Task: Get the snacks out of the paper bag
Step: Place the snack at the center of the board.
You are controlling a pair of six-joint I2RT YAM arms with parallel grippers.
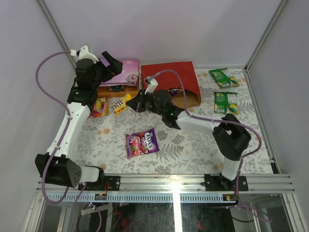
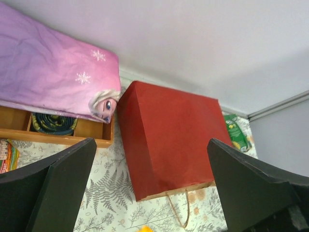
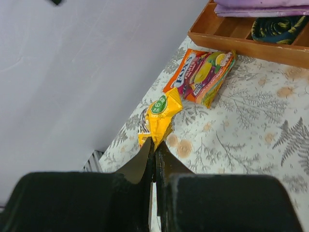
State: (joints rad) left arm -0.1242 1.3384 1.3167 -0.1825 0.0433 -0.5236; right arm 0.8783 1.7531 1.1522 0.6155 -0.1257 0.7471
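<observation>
The red paper bag (image 1: 166,77) lies on its side at the back of the table, its brown mouth and loop handle facing the near right; it fills the middle of the left wrist view (image 2: 169,137). My right gripper (image 1: 132,103) is shut on one end of a small yellow packet (image 1: 121,104), left of the bag; the packet (image 3: 161,116) sticks out past the pinched fingertips (image 3: 155,142). My left gripper (image 1: 114,63) hangs open and empty above the wooden box (image 2: 152,193). A purple packet (image 1: 142,143), two green packets (image 1: 223,77) (image 1: 226,102) and an orange packet (image 1: 100,107) lie on the table.
A wooden box (image 1: 116,89) with a pink-purple cloth (image 1: 123,70) stands left of the bag, at the back. The orange packet (image 3: 200,75) lies just in front of the box (image 3: 241,41). Walls close in the table at the back and sides.
</observation>
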